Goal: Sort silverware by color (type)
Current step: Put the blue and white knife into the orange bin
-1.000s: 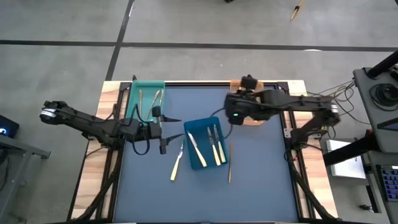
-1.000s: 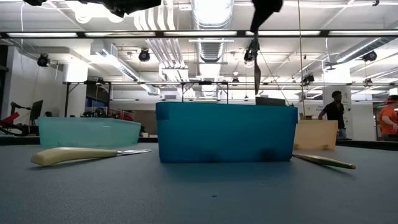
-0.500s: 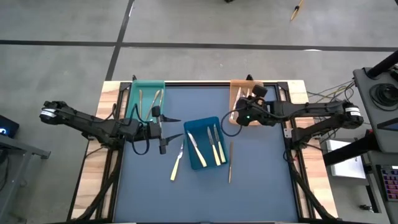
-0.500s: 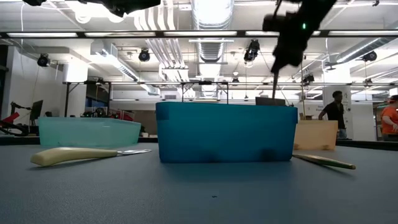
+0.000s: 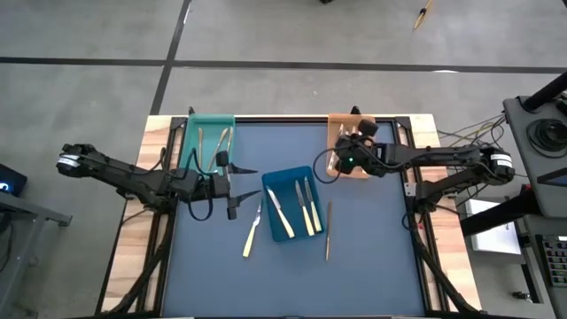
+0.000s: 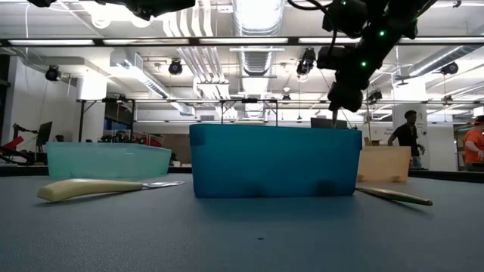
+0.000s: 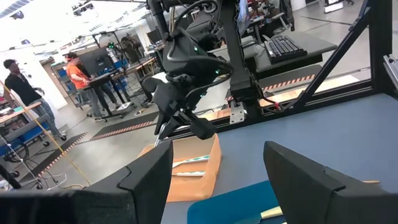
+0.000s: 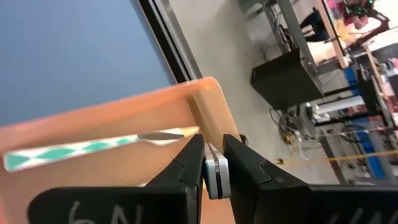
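Note:
My right gripper (image 5: pixel 335 163) hangs over the orange tray (image 5: pixel 348 133) at the table's far right, shut on a slim silver utensil (image 8: pixel 216 170) that points down toward it (image 6: pixel 333 118). At least two utensils with teal-and-white patterned handles lie in that tray. My left gripper (image 5: pixel 252 182) hovers open and level, left of the blue tray (image 5: pixel 276 180), which holds three cream-handled pieces (image 5: pixel 307 206). A cream-handled knife (image 5: pixel 252 233) and a gold-tan piece (image 5: pixel 328 229) lie flat on the mat. The teal tray (image 5: pixel 191 142) holds a few utensils. My right gripper pinches one end of the silver utensil (image 8: pixel 216 178) between its two fingers, which slant downward. The utensil hangs below the fingers (image 6: pixel 333 115). Its lower end is hidden behind the blue tray's wall in the low view, so I cannot tell whether it touches the orange tray.
The dark blue mat (image 5: pixel 372 257) has free room along its near edge and its right side. Wooden table strips (image 5: pixel 133 239) flank the mat. People stand in the room beyond the table (image 7: pixel 78 71).
My right gripper has come down over the orange tray, still shut, carrying the silver utensil that hangs below it. The arm has lowered and stretched flatter over the table's far right corner.

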`<state>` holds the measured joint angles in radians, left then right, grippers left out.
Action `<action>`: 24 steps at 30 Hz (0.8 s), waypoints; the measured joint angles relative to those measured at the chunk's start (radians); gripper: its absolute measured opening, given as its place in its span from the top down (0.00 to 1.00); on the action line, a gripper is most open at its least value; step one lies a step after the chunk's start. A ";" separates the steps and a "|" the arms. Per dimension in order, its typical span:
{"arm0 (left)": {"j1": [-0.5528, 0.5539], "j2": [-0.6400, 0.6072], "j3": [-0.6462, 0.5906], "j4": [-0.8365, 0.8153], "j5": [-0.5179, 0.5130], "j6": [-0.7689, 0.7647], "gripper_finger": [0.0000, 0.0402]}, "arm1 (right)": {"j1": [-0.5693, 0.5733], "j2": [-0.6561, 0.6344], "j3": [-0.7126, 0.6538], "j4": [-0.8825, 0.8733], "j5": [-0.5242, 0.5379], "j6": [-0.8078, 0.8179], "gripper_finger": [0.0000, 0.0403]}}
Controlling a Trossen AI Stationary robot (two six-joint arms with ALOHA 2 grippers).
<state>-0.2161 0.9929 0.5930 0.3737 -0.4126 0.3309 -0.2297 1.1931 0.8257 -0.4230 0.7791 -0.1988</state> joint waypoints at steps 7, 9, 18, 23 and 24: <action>0.001 0.000 0.000 -0.009 0.000 0.000 0.42 | -0.011 0.000 -0.006 0.048 -0.010 -0.011 0.92; 0.001 0.000 -0.001 -0.019 0.000 0.000 0.42 | -0.013 0.000 -0.012 0.048 -0.011 -0.005 0.92; 0.001 0.000 -0.001 -0.019 0.000 0.000 0.42 | -0.015 0.000 -0.048 0.048 -0.016 0.016 0.92; 0.001 0.000 -0.001 -0.018 0.000 0.000 0.42 | -0.015 0.000 -0.048 0.059 -0.017 0.016 0.92; 0.001 0.000 -0.001 -0.018 0.000 0.000 0.42 | -0.015 0.000 -0.048 0.063 -0.019 0.016 0.92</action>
<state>-0.2153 0.9932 0.5922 0.3553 -0.4126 0.3313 -0.2451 1.1931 0.7773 -0.3596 0.7605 -0.1833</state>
